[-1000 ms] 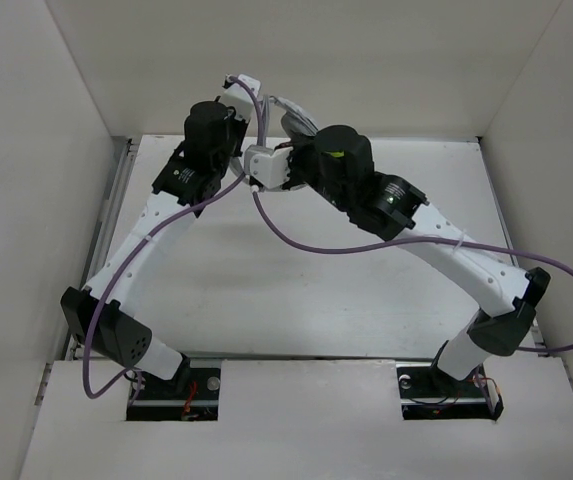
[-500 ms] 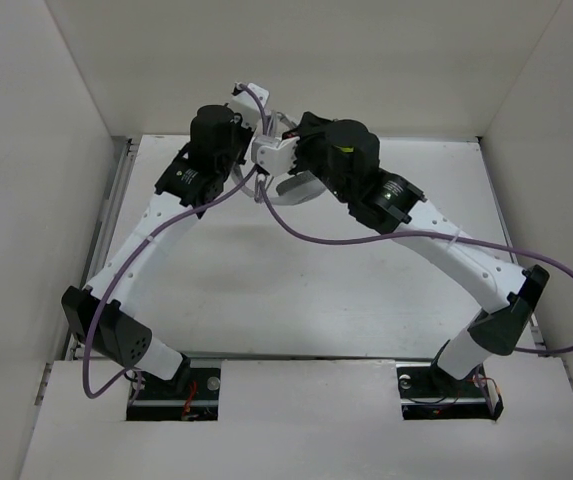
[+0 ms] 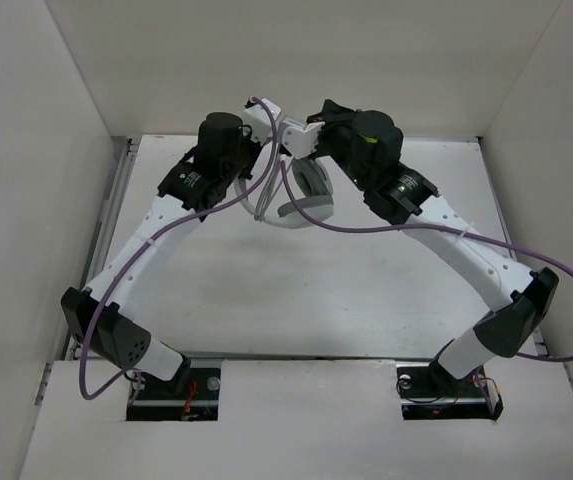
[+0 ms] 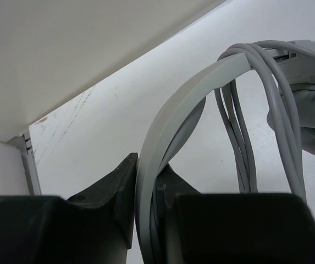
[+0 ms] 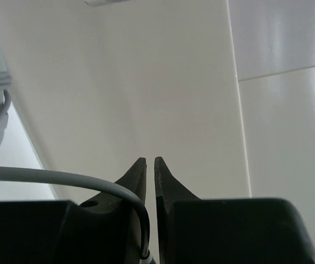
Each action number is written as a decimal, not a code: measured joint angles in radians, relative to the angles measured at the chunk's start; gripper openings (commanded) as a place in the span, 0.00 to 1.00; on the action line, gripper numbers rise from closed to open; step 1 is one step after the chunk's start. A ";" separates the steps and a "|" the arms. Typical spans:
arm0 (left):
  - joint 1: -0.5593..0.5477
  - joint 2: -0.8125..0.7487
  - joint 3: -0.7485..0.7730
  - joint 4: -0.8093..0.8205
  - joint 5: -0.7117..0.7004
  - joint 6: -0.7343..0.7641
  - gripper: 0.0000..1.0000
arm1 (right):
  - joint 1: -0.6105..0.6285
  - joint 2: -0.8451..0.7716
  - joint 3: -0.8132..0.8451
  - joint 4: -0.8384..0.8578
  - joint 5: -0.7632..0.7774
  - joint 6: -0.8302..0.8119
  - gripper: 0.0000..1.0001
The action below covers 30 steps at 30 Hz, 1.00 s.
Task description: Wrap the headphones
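The white headphones (image 3: pixel 304 208) hang above the table's far middle, with both grey cushions (image 3: pixel 312 180) showing. My left gripper (image 3: pixel 265 124) is shut on the curved white headband (image 4: pixel 149 181), seen close up in the left wrist view. Several loops of the thin grey cable (image 4: pixel 238 137) drape over the headband, next to an ear cup (image 4: pixel 311 104). My right gripper (image 3: pixel 302 136) sits just right of the left one, raised toward the back wall. In the right wrist view its jaws (image 5: pixel 150 160) are almost closed, and the cable (image 5: pixel 64 179) curves down between them near its plug end.
White walls box in the table on the left, back and right (image 3: pixel 26 200). Purple robot cables (image 3: pixel 386 228) hang from both arms over the table's middle. A metal rail (image 3: pixel 114 190) runs along the left edge.
The right gripper has swung right and toward the back wall, drawing the cable along. The left gripper has shifted slightly right. The headphones, hidden under the wrists before, now hang in view.
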 measured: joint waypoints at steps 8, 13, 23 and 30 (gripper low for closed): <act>-0.020 -0.034 0.032 -0.048 0.113 -0.042 0.00 | -0.062 0.014 0.000 -0.031 -0.126 0.143 0.16; -0.024 -0.072 0.065 -0.064 0.192 -0.071 0.00 | -0.095 0.040 0.000 -0.050 -0.197 0.212 0.17; -0.021 -0.093 0.084 -0.139 0.276 -0.107 0.00 | -0.129 0.046 0.004 -0.097 -0.335 0.304 0.33; -0.014 -0.093 0.102 -0.177 0.390 -0.154 0.00 | -0.217 0.046 0.072 -0.296 -0.564 0.387 0.33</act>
